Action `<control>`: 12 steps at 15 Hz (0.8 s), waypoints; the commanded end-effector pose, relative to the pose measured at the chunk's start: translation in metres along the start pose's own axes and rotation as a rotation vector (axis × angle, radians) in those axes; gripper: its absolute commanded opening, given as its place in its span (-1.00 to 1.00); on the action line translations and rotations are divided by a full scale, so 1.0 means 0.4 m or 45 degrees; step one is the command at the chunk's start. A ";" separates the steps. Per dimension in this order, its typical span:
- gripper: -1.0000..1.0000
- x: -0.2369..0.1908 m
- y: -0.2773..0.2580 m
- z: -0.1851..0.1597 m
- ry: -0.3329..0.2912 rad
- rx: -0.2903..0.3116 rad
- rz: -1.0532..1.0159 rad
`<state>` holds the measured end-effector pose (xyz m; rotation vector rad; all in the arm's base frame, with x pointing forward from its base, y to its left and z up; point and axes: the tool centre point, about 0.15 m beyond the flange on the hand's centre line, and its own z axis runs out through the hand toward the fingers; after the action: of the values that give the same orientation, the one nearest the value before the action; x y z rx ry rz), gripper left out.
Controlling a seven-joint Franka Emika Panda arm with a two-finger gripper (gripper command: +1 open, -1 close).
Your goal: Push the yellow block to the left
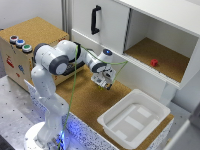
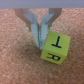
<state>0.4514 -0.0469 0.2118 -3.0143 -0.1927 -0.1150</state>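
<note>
On the cork counter, mid-scene:
arm: white Franka, base at the exterior view's lower left, reaches out over the counter (image 1: 90, 102)
tool: (image 1: 106, 84) low over the cork, tips down; wrist view shows the tool (image 2: 40, 35) with its fingers (image 2: 35, 27) pressed together, nothing between them
yellow block: (image 2: 54, 47) yellow-green cube on the cork, touching the finger tips on one side; dark letters on its faces, a T on top and an R on the side; not gripped
block in exterior view: a yellow patch of it shows just below the finger tips
white bin: (image 1: 150, 106) shallow tray at the exterior view's lower right, near corner just beside the tool's spot, sits at the counter's front edge
open room: bare cork toward the exterior view's left of the tool, up to the arm's own links and the cork-topped box
cork-topped box: (image 1: 37, 30) exterior view's upper left, three buttons (image 1: 20, 43) on its corner
cabinet: (image 1: 150, 35) white, behind the counter, door with black handle (image 1: 94, 20), open compartment with cork floor
red block: (image 1: 154, 62) in that open compartment, well apart from the tool
counter edges: front edge runs along the bin; back edge meets the cabinet base
</note>
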 end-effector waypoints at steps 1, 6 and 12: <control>-1.00 0.034 0.091 0.014 -0.099 -0.022 -0.007; -1.00 0.030 0.173 0.019 -0.113 -0.051 0.044; -1.00 0.016 0.220 0.009 -0.114 -0.012 0.094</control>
<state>0.4571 -0.1065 0.2010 -3.0674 -0.0998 -0.0732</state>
